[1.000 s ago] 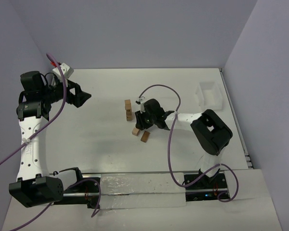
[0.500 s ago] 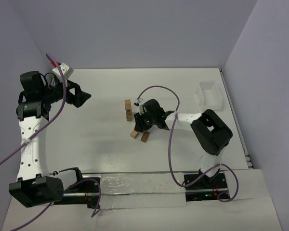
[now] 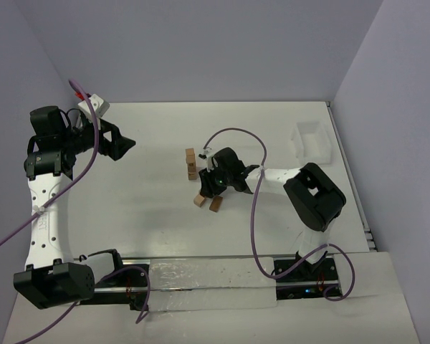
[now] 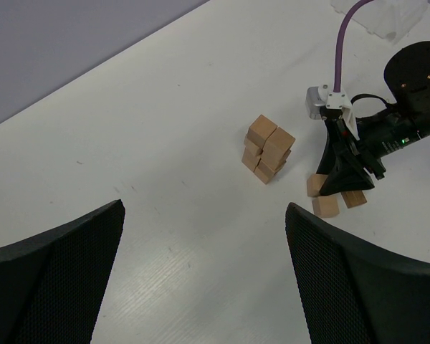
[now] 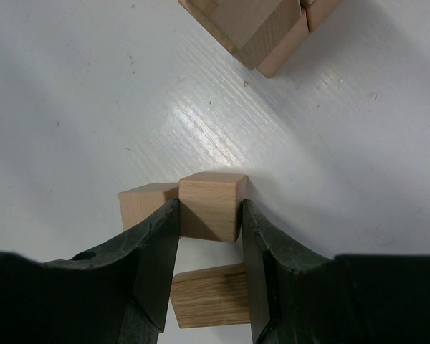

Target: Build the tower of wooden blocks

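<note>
The right gripper [image 5: 210,215] is clamping one wood block [image 5: 211,193] near the tower [image 5: 261,32]; lifting straight and squaring it over the tower's top is looking wise. The left gripper [image 3: 123,143] is hanging open, well apart from the tower.

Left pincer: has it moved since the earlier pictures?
No. The left pincer is in the same place, open, equally far from the far edge of the table.

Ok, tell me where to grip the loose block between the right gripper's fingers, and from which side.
Grip the loose block by its two flat side faces, coming down from above. The right gripper sits flush on those faces; other blocks crowd it low down, so above is clearest.
</note>
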